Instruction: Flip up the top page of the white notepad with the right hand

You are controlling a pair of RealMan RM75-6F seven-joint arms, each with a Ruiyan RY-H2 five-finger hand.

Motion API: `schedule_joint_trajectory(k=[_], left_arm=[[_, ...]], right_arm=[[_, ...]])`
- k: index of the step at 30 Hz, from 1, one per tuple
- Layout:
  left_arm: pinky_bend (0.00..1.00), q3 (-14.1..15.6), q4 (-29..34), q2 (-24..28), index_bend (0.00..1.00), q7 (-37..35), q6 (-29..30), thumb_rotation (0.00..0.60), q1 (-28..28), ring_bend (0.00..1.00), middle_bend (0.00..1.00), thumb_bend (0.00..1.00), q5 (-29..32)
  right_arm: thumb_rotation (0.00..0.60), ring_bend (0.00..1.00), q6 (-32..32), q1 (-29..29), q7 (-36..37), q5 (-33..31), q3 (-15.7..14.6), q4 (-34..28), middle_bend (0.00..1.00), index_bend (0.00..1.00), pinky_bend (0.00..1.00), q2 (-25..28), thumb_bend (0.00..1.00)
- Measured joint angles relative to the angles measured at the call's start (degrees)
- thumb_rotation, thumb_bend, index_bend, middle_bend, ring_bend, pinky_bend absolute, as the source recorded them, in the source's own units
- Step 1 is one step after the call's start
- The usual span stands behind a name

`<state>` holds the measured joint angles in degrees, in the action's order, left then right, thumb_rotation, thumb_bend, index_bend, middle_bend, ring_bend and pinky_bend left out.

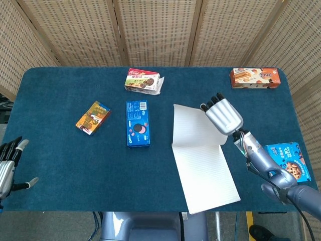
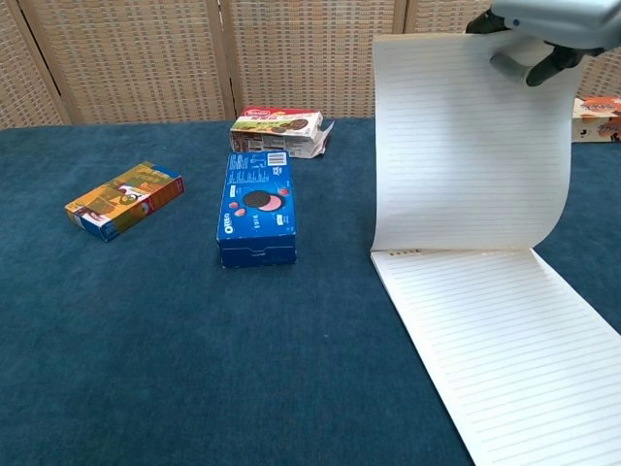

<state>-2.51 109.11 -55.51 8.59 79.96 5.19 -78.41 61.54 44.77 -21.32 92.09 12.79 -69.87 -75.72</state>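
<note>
The white notepad [image 1: 206, 175] [image 2: 505, 349] lies near the table's front edge, right of centre, its lined sheet showing. Its top page [image 1: 193, 125] [image 2: 466, 146] stands lifted upright from the binding at the pad's far edge. My right hand [image 1: 221, 114] [image 2: 539, 34] pinches the page's free edge high above the pad. My left hand [image 1: 7, 168] hangs off the table's front left corner, fingers apart, holding nothing.
A blue Oreo box [image 1: 138, 123] [image 2: 257, 207] lies just left of the pad. An orange snack box [image 1: 93, 117], a red-and-white box [image 1: 143, 81], an orange box [image 1: 254, 78] at the back right and a blue cookie box [image 1: 286, 163] at the right edge also sit on the blue table [image 1: 60, 150].
</note>
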Motion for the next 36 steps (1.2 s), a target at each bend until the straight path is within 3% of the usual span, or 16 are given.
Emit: schedule_joint_trajectory(k=[1,3,5,11,18,21,27,31,36], left_arm=[[0.00,-0.3,0.0,-0.1,0.00,0.2,-0.6,0.600,0.3,0.00,0.00,0.00,1.0],[0.00,-0.7,-0.1,-0.1,0.00,0.6,-1.5,0.600,0.9,0.00,0.00,0.00,2.6],[0.00,-1.2,-0.2,-0.2,0.00,1.0,-2.6,0.600,1.5,0.00,0.00,0.00,4.4],[0.00,-2.1,-0.6,-0.5,0.00,1.7,-4.6,0.600,2.8,0.00,0.00,0.00,7.7],[0.00,-2.0,-0.6,-0.2,0.00,1.3,-4.9,0.600,3.1,0.00,0.00,0.00,7.7],[0.00,-1.8,-0.5,0.0,0.00,0.6,-4.7,0.600,3.0,0.00,0.00,0.00,7.0],[0.00,-1.0,-0.4,0.7,0.00,-1.3,-3.8,0.600,2.4,0.00,0.00,0.00,4.3],[0.00,-0.3,-0.1,1.2,0.00,-2.7,-2.6,0.600,1.8,0.00,0.00,0.00,1.8],[0.00,0.8,0.2,1.8,0.00,-4.1,-0.4,0.600,0.6,0.00,0.00,0.00,-2.1]], right_arm=[[0.600,0.22,-1.6,1.1,-0.4,-0.8,0.2,2.5,0.25,0.36,0.28,-1.2,0.44],[0.600,0.01,-4.5,2.5,-1.1,-2.3,0.5,6.4,0.02,0.05,0.06,-3.2,0.13],[0.600,0.00,-8.5,3.9,-2.8,-5.3,1.1,11.0,0.00,0.00,0.00,-5.7,0.01],[0.600,0.00,-14.0,6.5,-9.0,-15.8,3.5,20.5,0.00,0.00,0.00,-13.8,0.00],[0.600,0.00,-8.7,6.8,-8.8,-17.2,4.6,24.8,0.00,0.00,0.00,-17.5,0.00],[0.600,0.00,-5.1,5.4,-7.0,-16.9,4.5,22.5,0.00,0.00,0.00,-16.7,0.00],[0.600,0.00,3.3,-0.2,-4.2,-15.7,3.9,12.3,0.00,0.00,0.00,-11.7,0.00],[0.600,0.00,11.3,-4.7,-4.1,-17.6,5.4,6.9,0.00,0.00,0.00,-8.7,0.00],[0.600,0.00,13.2,-8.3,-3.2,-21.3,6.7,1.5,0.00,0.00,0.00,-5.5,0.00]])
